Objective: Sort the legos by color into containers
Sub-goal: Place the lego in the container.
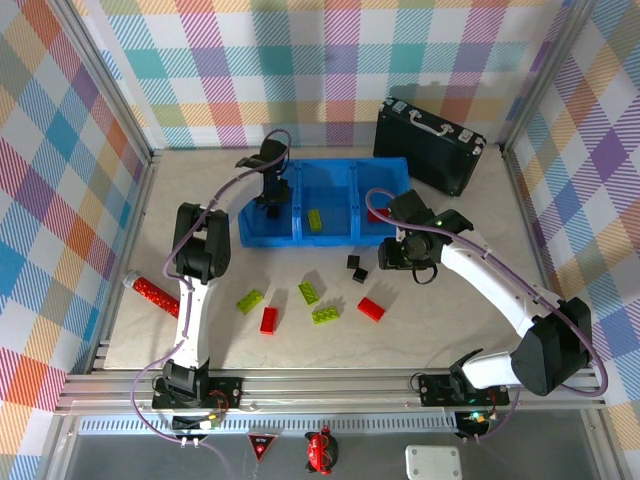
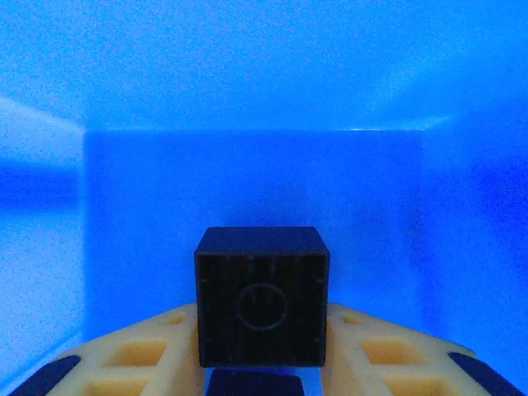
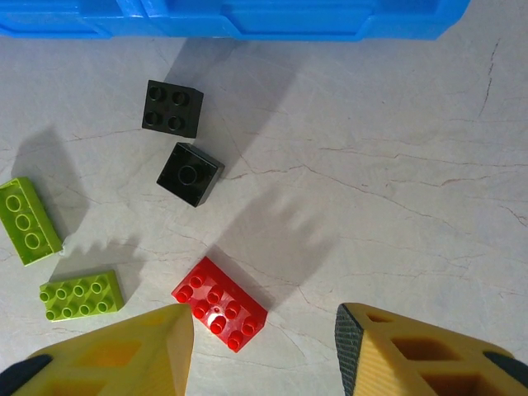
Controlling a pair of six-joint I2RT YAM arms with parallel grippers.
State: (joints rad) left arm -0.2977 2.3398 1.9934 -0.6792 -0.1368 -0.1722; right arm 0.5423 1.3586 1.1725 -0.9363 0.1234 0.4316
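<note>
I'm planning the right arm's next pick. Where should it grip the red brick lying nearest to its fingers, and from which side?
Grip the red brick across its two long side walls, coming straight down from above. It lies flat, studs up, turned diagonally, with nothing touching it. The open right end effector would likely need to rotate so its fingers meet those flat walls squarely.

Close up: small black plastic cube brick (image 2: 262, 297) (hollow underside facing cam) pinched betw. yellow fingers (image 2: 132, 356) of left gripper (image 2: 262, 334); bright-blue plastic tray compartment (image 2: 247, 165) walls all round.
</note>
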